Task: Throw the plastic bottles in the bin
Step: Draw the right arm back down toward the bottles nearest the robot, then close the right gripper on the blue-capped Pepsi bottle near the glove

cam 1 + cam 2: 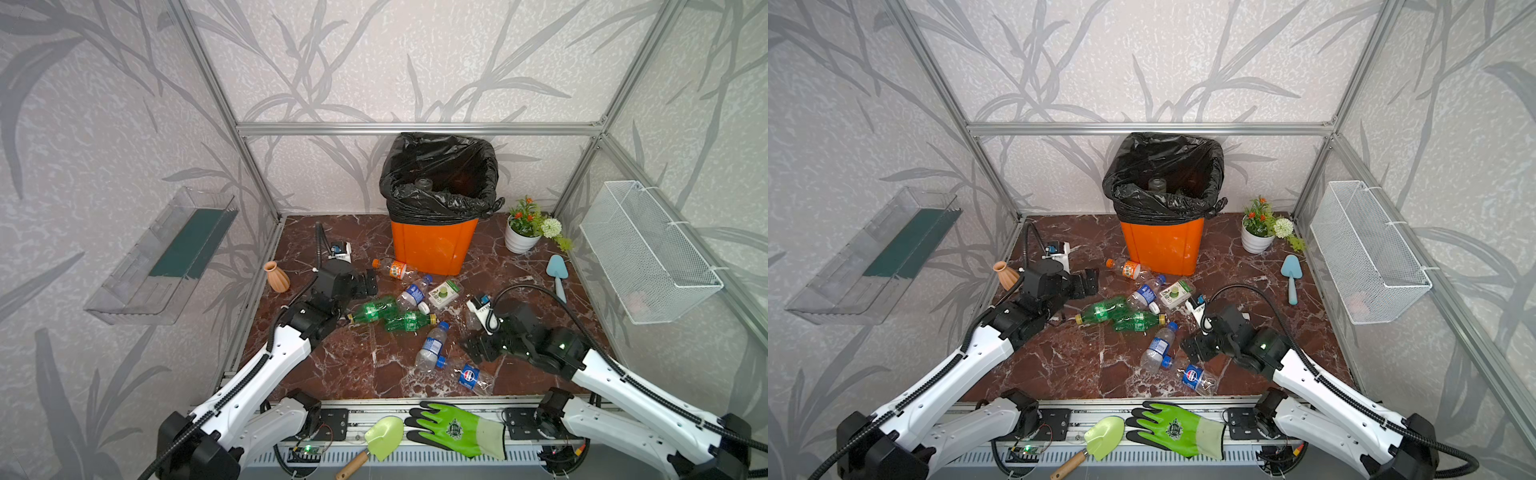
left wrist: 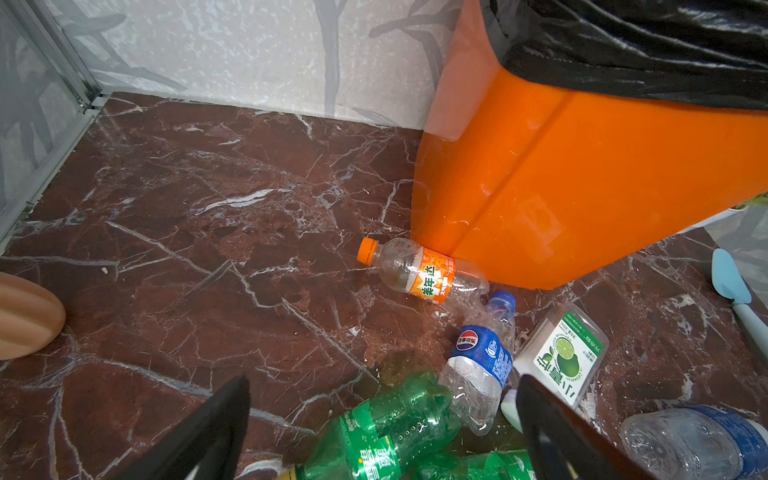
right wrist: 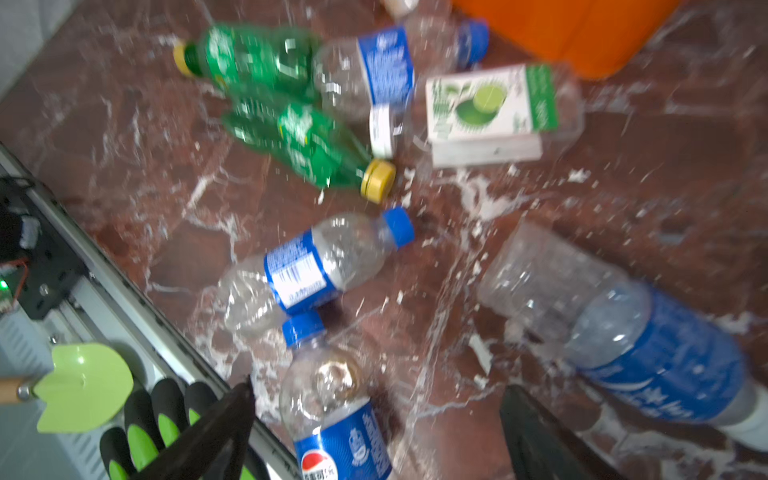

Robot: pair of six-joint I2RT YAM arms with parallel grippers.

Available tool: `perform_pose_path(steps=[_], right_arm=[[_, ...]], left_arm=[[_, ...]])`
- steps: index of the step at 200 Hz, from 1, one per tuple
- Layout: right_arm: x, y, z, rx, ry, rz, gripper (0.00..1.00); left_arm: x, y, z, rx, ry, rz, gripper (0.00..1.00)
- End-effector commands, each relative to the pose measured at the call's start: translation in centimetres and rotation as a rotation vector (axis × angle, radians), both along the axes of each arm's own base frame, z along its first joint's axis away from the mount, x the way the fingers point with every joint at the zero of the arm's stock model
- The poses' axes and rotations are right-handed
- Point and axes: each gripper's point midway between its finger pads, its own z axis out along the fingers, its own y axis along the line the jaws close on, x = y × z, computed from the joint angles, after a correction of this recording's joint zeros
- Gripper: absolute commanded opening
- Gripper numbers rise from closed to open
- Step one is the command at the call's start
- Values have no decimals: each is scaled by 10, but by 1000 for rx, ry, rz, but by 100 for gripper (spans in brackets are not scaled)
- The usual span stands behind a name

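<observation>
The orange bin (image 1: 432, 245) with its black bag stands at the back middle. Several plastic bottles lie in front of it: an orange-labelled one (image 2: 419, 272), two green ones (image 1: 374, 309) (image 1: 409, 322), clear blue-labelled ones (image 1: 413, 293) (image 1: 432, 347) and a lime-labelled square one (image 1: 444, 293). My left gripper (image 2: 384, 380) hangs open over the base of a green bottle (image 2: 386, 432), holding nothing. My right gripper (image 3: 376, 384) is open near the front edge. A Pepsi-labelled bottle (image 3: 340, 424) lies between its fingers, untouched. A larger blue-labelled bottle (image 3: 648, 345) lies beside it.
A terracotta vase (image 1: 276, 276) stands at the left and a white flower pot (image 1: 521, 239) at the back right, with a blue trowel (image 1: 557, 270) near it. A wire basket (image 1: 648, 249) and a clear tray (image 1: 166, 253) hang on the walls. A green glove (image 1: 457, 430) and a scoop (image 1: 384, 436) lie on the front rail.
</observation>
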Motion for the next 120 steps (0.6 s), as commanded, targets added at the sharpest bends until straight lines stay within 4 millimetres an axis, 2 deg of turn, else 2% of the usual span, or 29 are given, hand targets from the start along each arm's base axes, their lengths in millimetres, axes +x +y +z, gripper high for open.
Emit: perform_pose_path(steps=[1, 21, 40, 79, 120], right_arm=[[-17, -8, -21, -46, 40, -55, 93], [-32, -11, -33, -100, 48, -31, 93], [-40, -3, -37, -102, 47, 11, 94], [-52, 4, -53, -155, 112, 51, 94], [-58, 7, -63, -219, 154, 81, 93]], left_arm=[[0, 2, 14, 8, -34, 3, 99], [0, 1, 14, 10, -30, -7, 99], [0, -1, 12, 5, -23, -13, 99], [-2, -1, 8, -3, -21, -10, 99], [-4, 1, 6, 3, -20, -5, 99]])
